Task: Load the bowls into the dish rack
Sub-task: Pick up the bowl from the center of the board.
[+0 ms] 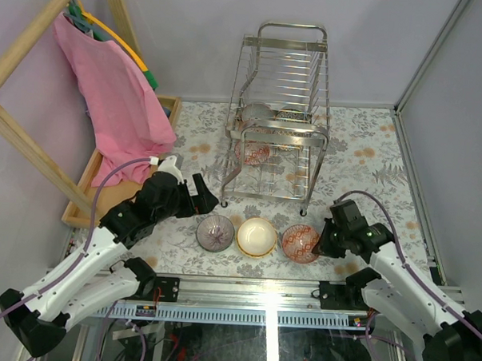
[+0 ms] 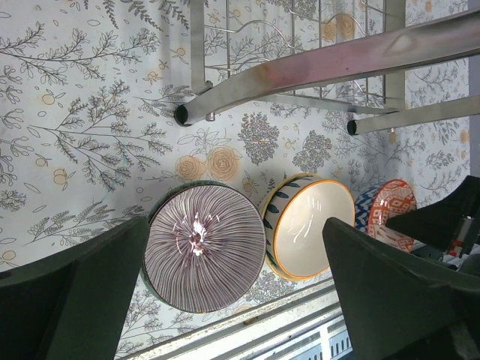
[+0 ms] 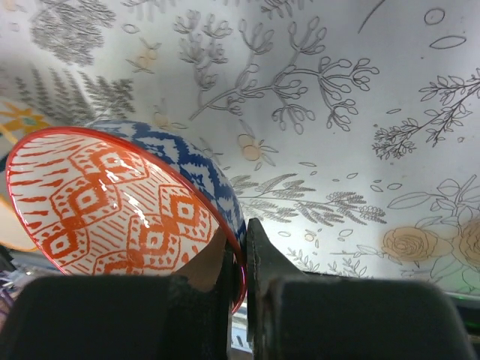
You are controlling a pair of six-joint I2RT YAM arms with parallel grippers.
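A: Containers first. What holds what?

B: The dish rack (image 1: pixel 283 131) stands at the far middle of the floral table (image 1: pixel 362 158). 2 bowls sit side by side up in its slots, a grey bowl (image 1: pixel 256 112) and a darker bowl (image 1: pixel 293 115). A red-patterned racked bowl (image 1: pixel 255 153) sits lower down. At the left, a wooden tray (image 1: pixel 174 107) has a pink cloth (image 1: pixel 117 95) draped into it.

A: And the loose ones?

B: 3 are in a row on the table, in front of the rack and near the arms. From the left they are the striped bowl (image 1: pixel 215 232), the cream bowl (image 1: pixel 256 236) and the orange-patterned bowl (image 1: pixel 300 243). All 3 are empty and just beside each other.

A: Any writing?

B: None that I can read from here.

A: Arm poses?

B: The left arm reaches forward with its wrist tipped down. The left gripper (image 1: pixel 206 200) hovers above the striped bowl with its jaws spread wide, holding nothing. The right arm is folded in low, pointing left. The right gripper (image 3: pixel 241 247) is pinched tight on the orange-patterned bowl's rim, 1 finger inside and 1 outside. I cannot tell whether that bowl is off the table.
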